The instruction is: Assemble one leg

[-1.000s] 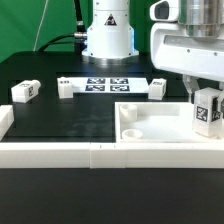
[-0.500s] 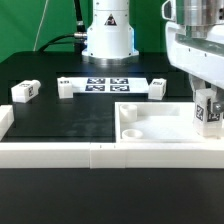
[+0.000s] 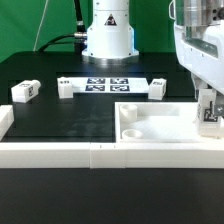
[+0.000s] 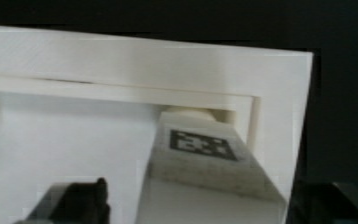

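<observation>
Exterior view, going left to right: a front rail point(image 3: 55, 153) runs along the near edge. Behind it sit two spare legs point(image 3: 25, 91), then the marker board point(image 3: 105, 85) in the middle at the back w/ one more small block just past it. Next comes the big panel point(image 3: 165, 127) w/ round dips on its left side. Far to the exterior view's right hangs the gripper point(image 3: 208, 106), and it is opening around the leg point(image 3: 209, 115), tag facing us. So the leg is not off to one side. It is right btwn the fingers, straight under the hand, standing up w/ its long side pointing down. It sits over the panel's near right corner, very near it or touching; I can't tell which. Wrist view shows the same: the leg point(image 4: 208, 150) runs out from btwn the two dark fingers point(image 4: 78, 200) toward the panel's edge, and its tip ends by a small dip in that corner. I think the next move is to let go of the leg. If it tilts, it may catch the rim.
</observation>
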Controlling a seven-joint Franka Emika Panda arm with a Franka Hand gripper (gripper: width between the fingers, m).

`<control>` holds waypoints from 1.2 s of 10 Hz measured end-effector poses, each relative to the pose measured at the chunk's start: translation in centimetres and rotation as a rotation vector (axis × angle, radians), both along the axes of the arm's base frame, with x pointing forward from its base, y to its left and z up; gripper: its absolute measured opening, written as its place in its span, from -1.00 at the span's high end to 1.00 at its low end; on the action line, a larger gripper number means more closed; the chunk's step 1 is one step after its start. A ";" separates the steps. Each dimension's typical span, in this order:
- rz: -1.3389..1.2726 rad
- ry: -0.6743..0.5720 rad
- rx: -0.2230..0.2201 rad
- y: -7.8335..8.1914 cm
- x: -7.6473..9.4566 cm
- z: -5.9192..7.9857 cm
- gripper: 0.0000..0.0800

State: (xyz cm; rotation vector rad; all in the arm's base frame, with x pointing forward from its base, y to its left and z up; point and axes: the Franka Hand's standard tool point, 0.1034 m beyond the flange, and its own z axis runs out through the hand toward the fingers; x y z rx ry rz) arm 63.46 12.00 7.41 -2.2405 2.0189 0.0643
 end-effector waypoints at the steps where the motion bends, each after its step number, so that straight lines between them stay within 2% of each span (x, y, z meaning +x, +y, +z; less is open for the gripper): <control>1: 0.036 -0.006 -0.001 0.1 0.1 0.1 -0.55; 2: 0.119 0.002 -0.002 0.2 -0.1 0.1 -0.60; 4: 0.455 -0.021 -0.017 0.3 -0.2 0.4 -0.62; 7: 0.747 -0.054 -0.033 0.5 -0.2 0.3 -0.62; 11: 1.213 -0.047 -0.108 0.9 -0.4 0.6 -0.62; 12: 1.304 -0.053 -0.113 0.7 -0.4 0.6 -0.62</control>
